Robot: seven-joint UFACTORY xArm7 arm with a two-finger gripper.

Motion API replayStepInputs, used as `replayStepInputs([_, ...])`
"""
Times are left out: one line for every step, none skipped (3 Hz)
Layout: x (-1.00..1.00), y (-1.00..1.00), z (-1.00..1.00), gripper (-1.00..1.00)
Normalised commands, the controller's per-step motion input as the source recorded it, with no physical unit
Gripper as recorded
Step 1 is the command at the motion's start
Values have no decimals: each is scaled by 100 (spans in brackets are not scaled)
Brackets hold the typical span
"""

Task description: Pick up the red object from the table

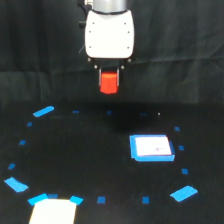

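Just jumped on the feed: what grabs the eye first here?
The red object, held in the gripper up off the table, top centre. Next, the white square with blue border lying flat toward the exterior view's right.

The red object [108, 82] is showing bright red-orange; the gripper [109, 75] body is gleaming white; the table [90, 155] is lying matte black, wearing a ring of small blue tape marks [101, 199]; the flat square [152, 148] is showing white, bordered blue
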Motion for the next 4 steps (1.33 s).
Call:
replayStepInputs([11, 13, -12, -100])
replayStepInputs([14, 1, 0, -100])
replayStepInputs([-14, -46, 55, -100])
replayStepInputs([-17, -34, 62, -100])
